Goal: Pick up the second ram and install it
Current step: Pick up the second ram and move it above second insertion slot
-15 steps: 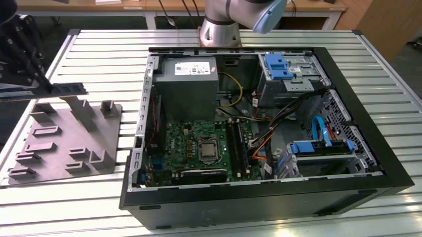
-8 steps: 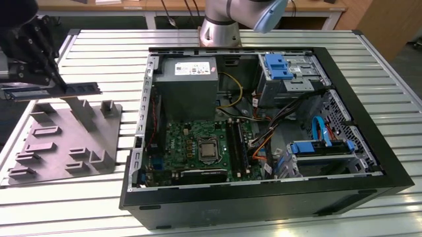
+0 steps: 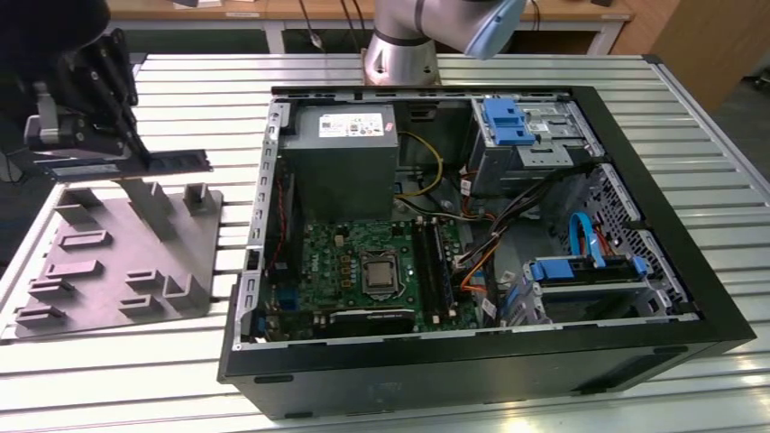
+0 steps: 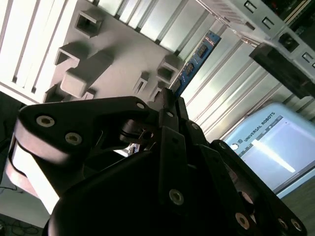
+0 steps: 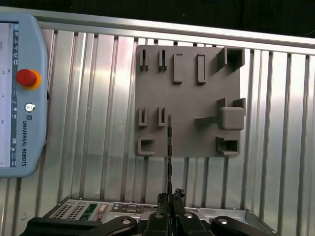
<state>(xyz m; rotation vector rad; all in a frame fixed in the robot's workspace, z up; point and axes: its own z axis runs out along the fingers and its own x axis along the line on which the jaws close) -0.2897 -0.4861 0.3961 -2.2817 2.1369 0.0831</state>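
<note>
one stick, the second ram (image 3: pixel 180 162), sits clamped between the gripper (image 3: pixel 135 155) fingers at upper left, over the grey tray (image 3: pixel 72 289); pick done, install pending, motherboard (image 3: pixel 361 271) slots well apart.

Work surface is a ribbed aluminium table (image 3: pixel 132 379) — bright glare on the slats. Behind it, a wooden bench (image 3: pixel 277 9) on white legs, with cables hanging beneath. Wooden panel (image 3: pixel 710 41) at the exterior view's far right corner.
</note>
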